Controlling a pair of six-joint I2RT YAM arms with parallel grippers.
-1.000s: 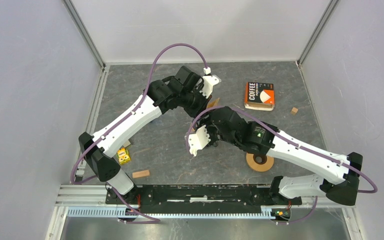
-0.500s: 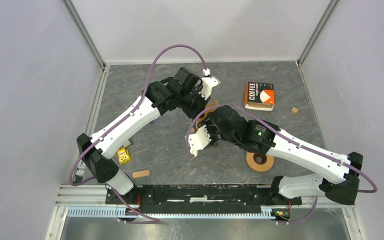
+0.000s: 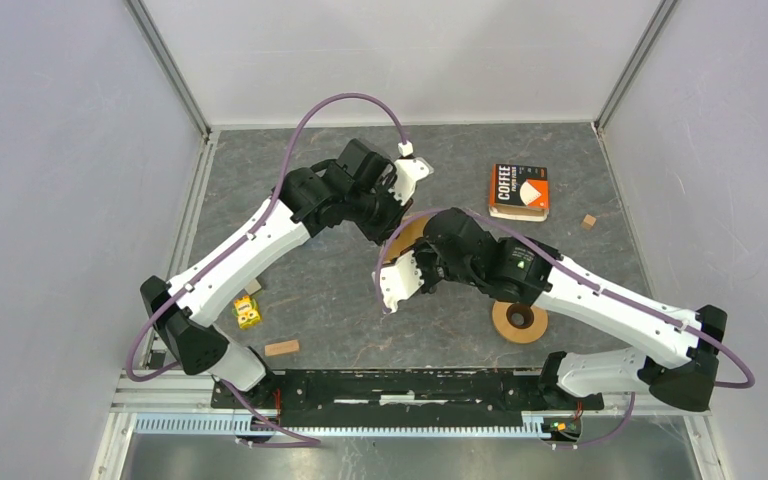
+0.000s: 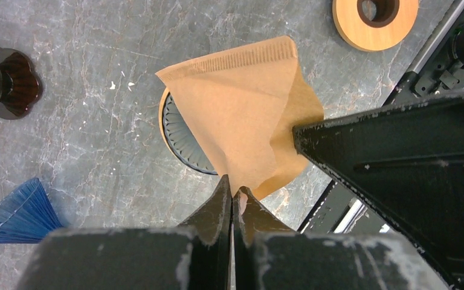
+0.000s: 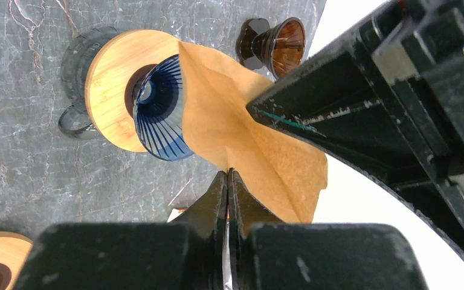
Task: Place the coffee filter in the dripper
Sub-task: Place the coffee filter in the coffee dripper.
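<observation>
The coffee filter (image 4: pixel 248 115), a brown paper cone, hangs above the table, pinched from two sides. My left gripper (image 4: pixel 232 194) is shut on its upper rim. My right gripper (image 5: pixel 228 174) is shut on another edge of the filter (image 5: pixel 241 127). Directly under the paper stands a dark ribbed dripper (image 4: pixel 181 138) with a wooden collar (image 5: pixel 112 78). In the top view the filter (image 3: pixel 407 237) shows between the two wrists, and the dripper below is hidden.
A blue ribbed dripper (image 4: pixel 18 211) lies beside the collared one, and a dark brown dripper (image 5: pixel 278 39) stands further off. A wooden ring (image 3: pixel 518 321), a coffee filter box (image 3: pixel 519 191), a yellow item (image 3: pixel 248 314) and a wood block (image 3: pixel 282 348) lie around.
My right gripper has shut on the filter's edge. The left arm has drawn slightly left and back with the filter in its grip.
</observation>
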